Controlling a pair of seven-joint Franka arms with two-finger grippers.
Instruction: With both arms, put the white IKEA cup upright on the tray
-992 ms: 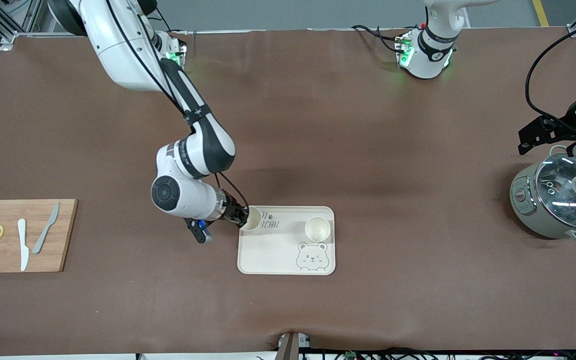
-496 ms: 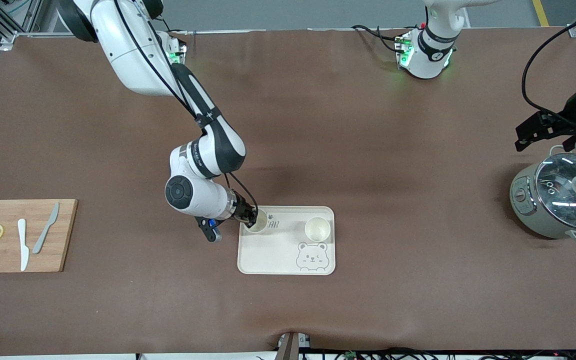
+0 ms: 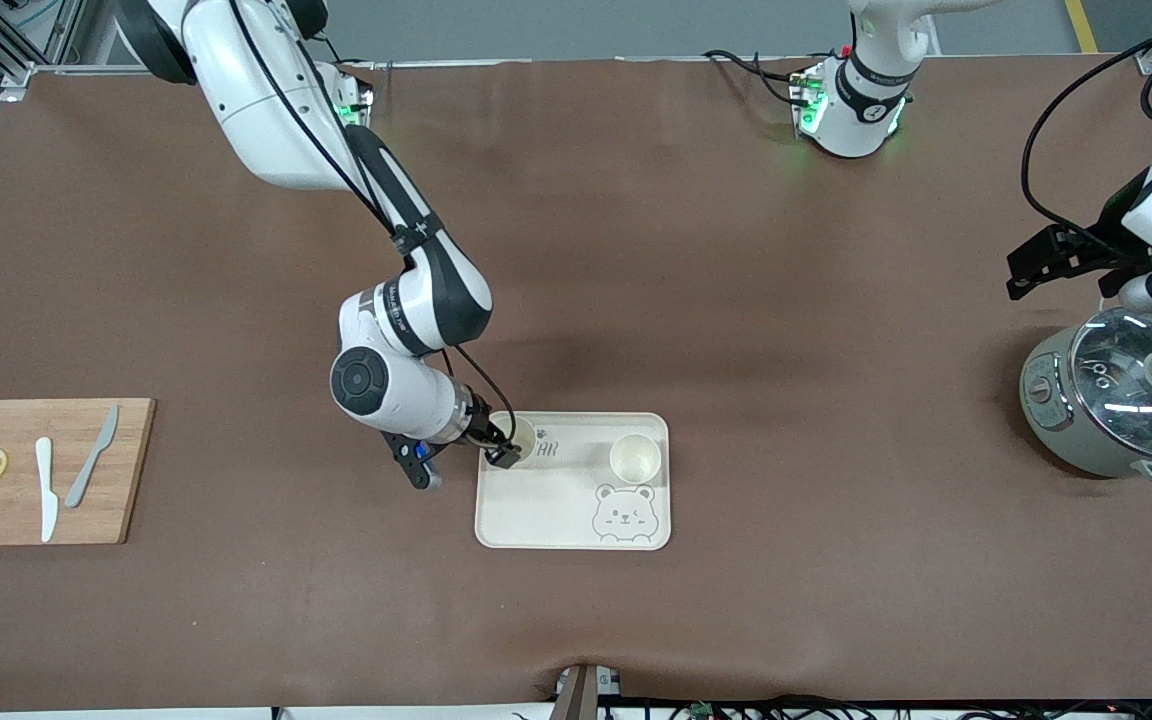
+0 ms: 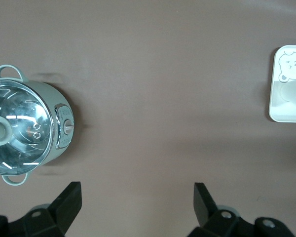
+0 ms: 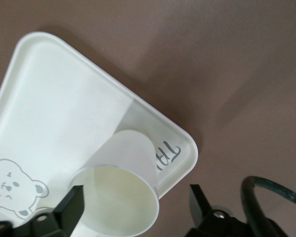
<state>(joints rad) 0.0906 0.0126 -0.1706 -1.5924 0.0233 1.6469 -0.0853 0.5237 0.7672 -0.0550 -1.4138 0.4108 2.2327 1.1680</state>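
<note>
A white cup [image 3: 517, 436] stands mouth up on the cream tray [image 3: 546, 510], at the corner toward the right arm's end, beside the grey lettering. My right gripper [image 3: 500, 447] is open around it. In the right wrist view the cup [image 5: 119, 192] sits between the spread fingers [image 5: 73, 203], with a gap to the other finger, and the tray [image 5: 54, 98] lies under it. A second white cup [image 3: 635, 457] stands upright on the tray above the bear face. My left gripper [image 3: 1034, 264] is open and empty [image 4: 136, 205] over bare table near the pot.
A grey pot with a glass lid [image 3: 1116, 400] stands at the left arm's end of the table and also shows in the left wrist view [image 4: 24, 131]. A wooden cutting board [image 3: 126, 470] with lemon slices and two knives lies at the right arm's end.
My right gripper carried the tilted cup farther onto the tray, the cup now stands mouth up, and the fingers have opened. My left gripper has drifted away from the pot.
</note>
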